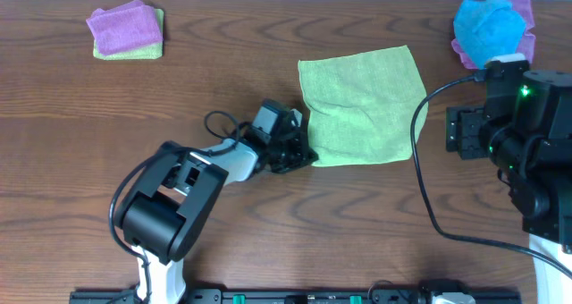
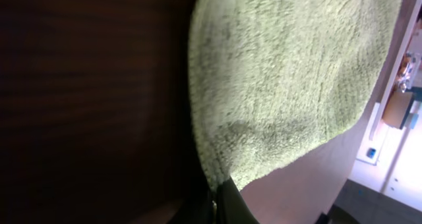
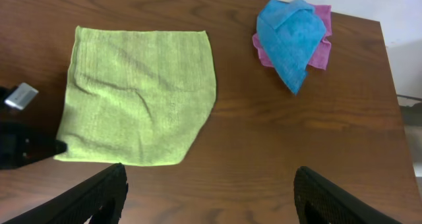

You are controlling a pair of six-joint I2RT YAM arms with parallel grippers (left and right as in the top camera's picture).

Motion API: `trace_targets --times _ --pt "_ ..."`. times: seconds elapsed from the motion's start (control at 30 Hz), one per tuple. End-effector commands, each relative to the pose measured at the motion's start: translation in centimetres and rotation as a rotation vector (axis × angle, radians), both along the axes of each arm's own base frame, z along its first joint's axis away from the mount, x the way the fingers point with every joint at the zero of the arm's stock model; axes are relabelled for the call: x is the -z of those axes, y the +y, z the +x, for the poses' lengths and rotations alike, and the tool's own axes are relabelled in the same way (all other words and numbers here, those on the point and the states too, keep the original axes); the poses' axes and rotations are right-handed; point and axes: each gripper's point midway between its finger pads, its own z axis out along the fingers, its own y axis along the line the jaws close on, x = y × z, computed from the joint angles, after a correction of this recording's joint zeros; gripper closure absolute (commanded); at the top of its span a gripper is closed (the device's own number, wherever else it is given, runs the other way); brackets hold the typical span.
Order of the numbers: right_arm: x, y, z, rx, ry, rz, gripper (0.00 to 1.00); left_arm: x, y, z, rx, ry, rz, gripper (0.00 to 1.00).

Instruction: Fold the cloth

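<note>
On my screens the cloth (image 1: 362, 107) is a plain lime yellow-green, with no print or stripe, only towel nap. The table (image 1: 268, 232) is dark brown with wavy wood grain. Top right there's a bright blue cloth (image 1: 487, 27) and a pink one (image 1: 529, 45). Top left there's a purple cloth (image 1: 123, 25) and a pale green one (image 1: 134, 52) (all four plain). The left arm (image 1: 170, 206) reads black with a white stretch, and the right arm (image 1: 536, 134) is black with a green light (image 1: 525, 92).
</note>
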Motion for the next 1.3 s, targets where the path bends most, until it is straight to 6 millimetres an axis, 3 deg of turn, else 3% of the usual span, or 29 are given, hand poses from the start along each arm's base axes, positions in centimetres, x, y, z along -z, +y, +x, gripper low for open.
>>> trace_targets --times 0.0,0.3,0.5,0.63,0.77,1.03,1.17,1.27 --pt "-0.1 -0.3 0.0 0.020 -0.004 0.010 0.20 1.3 2.5 0.4 0.014 -0.011 0.053 0.95" --pt "-0.1 -0.3 0.1 0.014 -0.005 0.004 0.20 2.3 8.0 1.6 -0.048 -0.007 0.195 0.95" --pt "0.1 -0.3 0.2 0.013 0.002 0.002 0.22 0.7 10.5 3.0 -0.097 -0.099 0.318 0.95" --pt "1.7 -0.3 0.5 0.009 0.073 -0.003 0.23 0.0 12.1 3.4 -0.141 -0.130 0.407 0.95" --pt "4.2 0.8 1.4 -0.029 0.175 0.038 0.23 -0.1 12.4 3.4 -0.144 -0.132 0.421 0.95" --pt "12.8 2.7 3.6 -0.085 0.433 0.126 0.23 0.0 12.9 3.6 -0.158 -0.143 0.449 0.95" --pt "18.2 4.0 3.4 -0.117 0.563 0.195 0.23 -0.1 12.8 4.0 -0.164 -0.158 0.444 0.95" --pt "21.0 5.0 2.6 -0.149 0.618 0.246 0.23 -0.4 12.6 4.4 -0.168 -0.174 0.435 0.95"
